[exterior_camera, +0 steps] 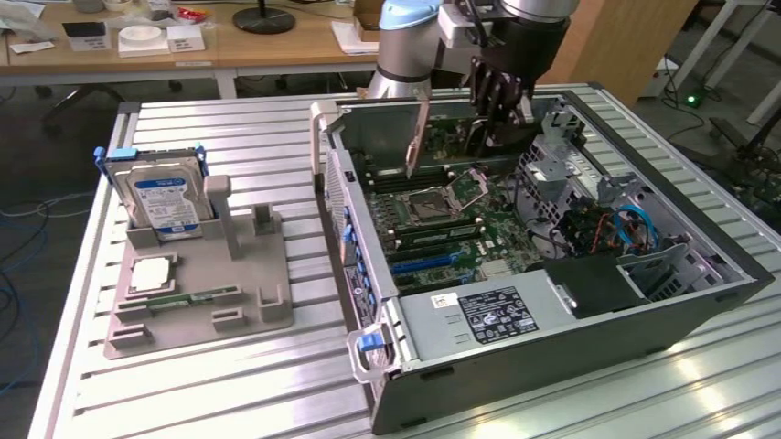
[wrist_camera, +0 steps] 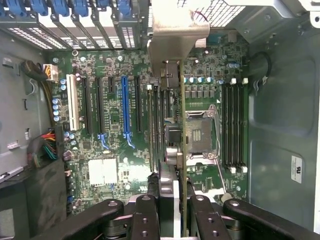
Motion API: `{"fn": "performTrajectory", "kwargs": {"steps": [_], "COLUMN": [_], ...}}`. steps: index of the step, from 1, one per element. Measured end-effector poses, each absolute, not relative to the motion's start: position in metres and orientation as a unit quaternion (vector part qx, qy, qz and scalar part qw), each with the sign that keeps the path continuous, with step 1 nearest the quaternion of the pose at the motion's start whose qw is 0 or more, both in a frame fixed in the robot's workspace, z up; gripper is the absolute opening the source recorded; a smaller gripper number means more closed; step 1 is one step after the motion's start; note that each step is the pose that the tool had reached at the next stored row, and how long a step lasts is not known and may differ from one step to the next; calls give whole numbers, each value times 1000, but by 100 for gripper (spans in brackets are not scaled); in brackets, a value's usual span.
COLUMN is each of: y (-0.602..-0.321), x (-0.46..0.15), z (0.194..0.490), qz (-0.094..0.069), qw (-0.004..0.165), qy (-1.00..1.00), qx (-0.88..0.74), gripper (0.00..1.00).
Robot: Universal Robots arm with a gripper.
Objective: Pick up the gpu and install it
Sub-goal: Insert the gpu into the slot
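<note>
My gripper (exterior_camera: 496, 117) hangs over the open computer case (exterior_camera: 683, 302), shut on the gpu (exterior_camera: 442, 146). The card is thin and dark, held on edge above the motherboard (exterior_camera: 458, 233), and its silver end bracket (exterior_camera: 415, 137) points toward the case's rear wall. In the wrist view the gpu (wrist_camera: 170, 130) runs edge-on away from my gripper (wrist_camera: 173, 197), with its bracket (wrist_camera: 172, 30) at the far end. It hovers between the blue expansion slot (wrist_camera: 125, 107) and the CPU socket (wrist_camera: 200, 132), apart from the board.
A grey fixture tray (exterior_camera: 262, 302) on the exterior view's left holds a hard drive (exterior_camera: 165, 197), a square CPU chip (exterior_camera: 149, 273) and a memory stick (exterior_camera: 183, 300). Inside the case sit the power supply (exterior_camera: 488, 315), drive cage (exterior_camera: 561, 174) and blue cables (exterior_camera: 635, 229).
</note>
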State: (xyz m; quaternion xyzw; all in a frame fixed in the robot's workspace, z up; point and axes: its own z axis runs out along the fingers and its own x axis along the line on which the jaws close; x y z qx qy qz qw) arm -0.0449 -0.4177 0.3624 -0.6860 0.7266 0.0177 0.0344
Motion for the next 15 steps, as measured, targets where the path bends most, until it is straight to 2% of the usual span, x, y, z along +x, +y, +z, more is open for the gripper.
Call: {"fn": "performTrajectory", "kwargs": {"steps": [15], "y": [-418], "x": [-45], "z": [357], "qz": [18], "qw": [34], "qy": [723], "qx": [-690], "gripper": [28]}}
